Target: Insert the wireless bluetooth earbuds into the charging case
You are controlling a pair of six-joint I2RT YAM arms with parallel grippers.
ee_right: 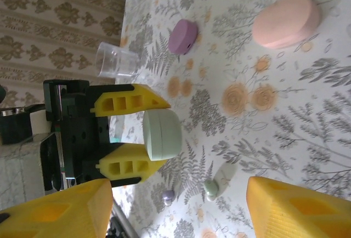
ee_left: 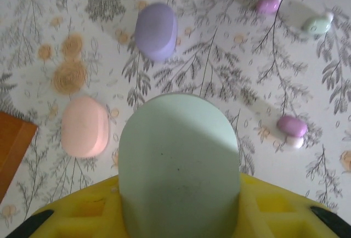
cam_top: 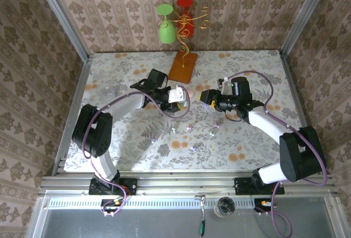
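Note:
My left gripper point(cam_top: 178, 96) is shut on a mint-green charging case point(ee_left: 178, 161), holding it above the table between its yellow fingers point(ee_right: 131, 102). In the right wrist view the same case point(ee_right: 162, 134) is closed. My right gripper point(ee_right: 175, 216) faces it, open, with nothing between its fingers. Small earbuds lie on the floral tablecloth: a mint one point(ee_right: 211, 187) and a purple one point(ee_right: 168, 196) below the held case. In the left wrist view I see two purple earbuds point(ee_left: 269, 5) point(ee_left: 292, 125) and a mint earbud point(ee_left: 318, 25). In the top view my right gripper point(cam_top: 205, 96) is just right of the left one.
A purple case point(ee_left: 156, 29) and a pink case point(ee_left: 85, 126) lie closed on the table beyond the held case. A clear glass cup point(ee_right: 115, 60) stands at the left. A wooden base point(cam_top: 182, 65) with a wire stand carrying green and red cups is at the back.

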